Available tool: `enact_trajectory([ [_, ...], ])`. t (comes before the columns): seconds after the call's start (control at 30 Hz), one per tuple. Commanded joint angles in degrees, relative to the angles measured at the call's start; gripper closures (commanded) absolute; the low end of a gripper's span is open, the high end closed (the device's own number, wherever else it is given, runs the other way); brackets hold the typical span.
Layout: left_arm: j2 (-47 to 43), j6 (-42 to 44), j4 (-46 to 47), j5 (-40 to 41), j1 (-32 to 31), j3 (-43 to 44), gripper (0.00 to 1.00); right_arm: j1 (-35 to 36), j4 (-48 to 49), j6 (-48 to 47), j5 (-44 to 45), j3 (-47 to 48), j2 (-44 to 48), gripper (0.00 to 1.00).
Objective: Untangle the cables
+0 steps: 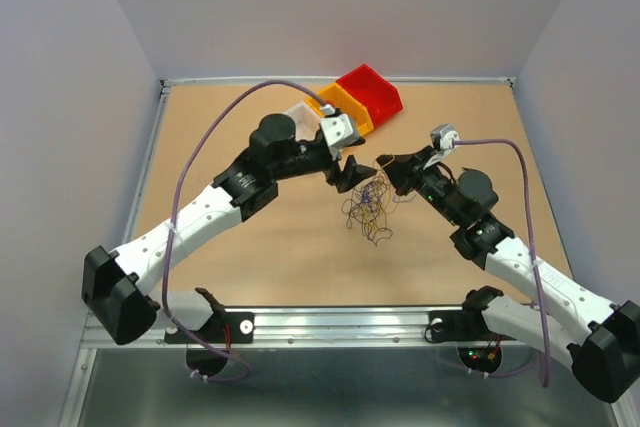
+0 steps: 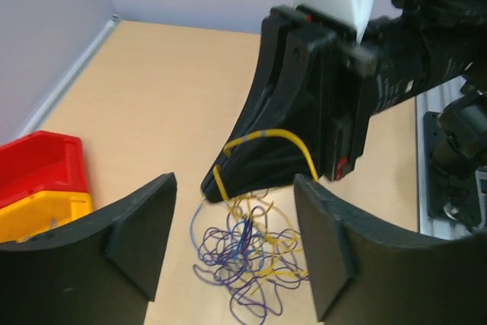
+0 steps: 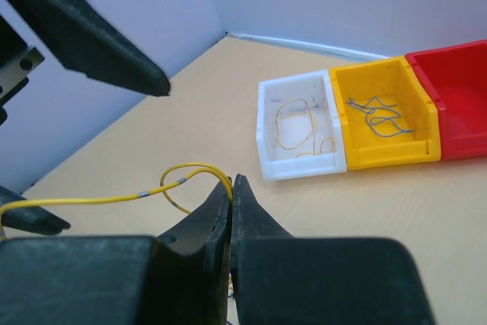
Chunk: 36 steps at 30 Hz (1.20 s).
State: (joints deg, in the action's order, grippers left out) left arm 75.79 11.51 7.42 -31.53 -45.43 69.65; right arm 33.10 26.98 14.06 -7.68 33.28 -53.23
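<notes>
step: pull one yellow wire (image 3: 91, 201) out | right gripper (image 3: 232, 184): shut tight on it | left gripper (image 2: 236, 226): fingers apart, holds nothing | cables (image 1: 370, 209): heap hanging in air between both | tip: lift slowly; left should hold heap

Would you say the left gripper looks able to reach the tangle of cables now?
Likely yes: the left gripper hangs open facing the tangle, nothing between; the right gripper holds one yellow cable beside it.

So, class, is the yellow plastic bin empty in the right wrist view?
No: thin curly grey wire lies on the floor of the yellow plastic bin.
</notes>
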Motion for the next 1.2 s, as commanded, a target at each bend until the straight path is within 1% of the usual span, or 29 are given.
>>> enact_trajectory([
  [0.0,-8.88,-0.69,13.29,-1.69,3.14,-8.09,0.19,0.47,-0.7,2.71,6.18,5.92,3.22,0.99],
  [0.07,-10.39,-1.05,16.47,-2.39,3.77,-11.27,0.18,0.47,-2.19,3.6,9.42,7.23,3.83,0.99],
  [0.13,-11.45,-1.22,21.73,-2.48,3.86,-16.36,0.18,0.47,-2.72,5.17,11.62,8.29,4.19,0.99],
  [0.17,-11.54,-1.66,21.76,-2.4,3.86,-16.39,0.18,0.47,-2.81,5.18,12.07,8.73,4.1,0.99],
  [0.23,-10.14,-2.63,25.18,-2.22,3.86,-18.49,0.17,0.56,-2.9,6.06,11.9,9.61,4.1,0.99],
  [0.33,-5.66,-3.51,26.77,-1.7,3.86,-17.53,0.18,0.56,-3.34,6.94,8.57,11.45,3.23,0.99],
  [0.4,-3.38,-3.86,28.6,-1.26,3.86,-16.83,0.18,0.47,-3.34,7.64,8.03,12.16,2.7,0.99],
  [0.43,-1.54,-4.12,29.05,-1.34,3.86,-16.13,0.18,0.56,-3.34,7.99,6.03,12.6,2.35,0.99],
  [0.53,1.8,-4.65,30.9,-2.92,3.77,-14.19,0.19,0.47,-3.6,8.35,5.14,13.48,1.73,0.99],
  [0.6,4.52,-4.83,30.81,-3.45,3.68,-12.44,0.21,0.47,-3.69,8.52,4.78,13.92,1.55,1.0],
  [0.67,6.03,-4.91,30.81,-4.94,3.68,-11.64,0.27,0.47,-4.04,8.52,4.52,14.45,1.29,0.99],
  [0.73,7.88,-5.0,30.72,-6.43,3.68,-10.85,0.3,0.47,-4.22,8.44,4.87,14.62,1.29,0.99],
  [0.77,8.4,-4.92,30.72,-7.75,3.59,-10.67,0.33,0.47,-4.39,8.44,5.22,14.71,1.38,0.99],
  [0.8,9.02,-4.83,30.81,-7.93,3.51,-10.5,0.45,0.56,-4.39,8.26,5.57,14.8,1.38,1.0],
  [0.83,9.29,-4.57,30.64,-7.93,3.33,-10.41,0.54,0.47,-4.48,8.17,6.36,14.97,1.38,0.99],
  [0.87,9.55,-4.22,30.29,-7.76,3.33,-10.23,0.71,0.47,-4.74,8.0,6.89,15.67,1.38,1.0],
  [0.97,10.69,-3.42,29.5,-7.23,3.24,-10.41,0.91,0.47,-6.06,7.12,10.14,17.86,1.29,0.99],
  [1.0,11.57,-3.25,28.8,-6.88,3.16,-10.41,0.98,0.56,-6.33,6.51,10.67,19.88,1.38,0.99],
  [1.03,12.1,-2.98,28.36,-6.71,3.15,-10.41,1.0,0.47,-6.68,6.24,11.19,21.38,1.29,0.99],
  [1.1,13.15,-2.46,27.57,-6.09,3.07,-10.5,1.0,0.56,-8.17,5.02,12.51,24.45,1.03,1.0],
  [1.13,14.64,-1.85,26.95,-6.09,3.07,-10.15,1.0,0.47,-9.13,4.57,13.47,28.03,0.76,0.99],
  [1.17,15.43,-1.4,25.81,-6.09,2.89,-9.71,1.0,0.47,-9.31,4.13,13.83,29.55,0.67,0.99],
])
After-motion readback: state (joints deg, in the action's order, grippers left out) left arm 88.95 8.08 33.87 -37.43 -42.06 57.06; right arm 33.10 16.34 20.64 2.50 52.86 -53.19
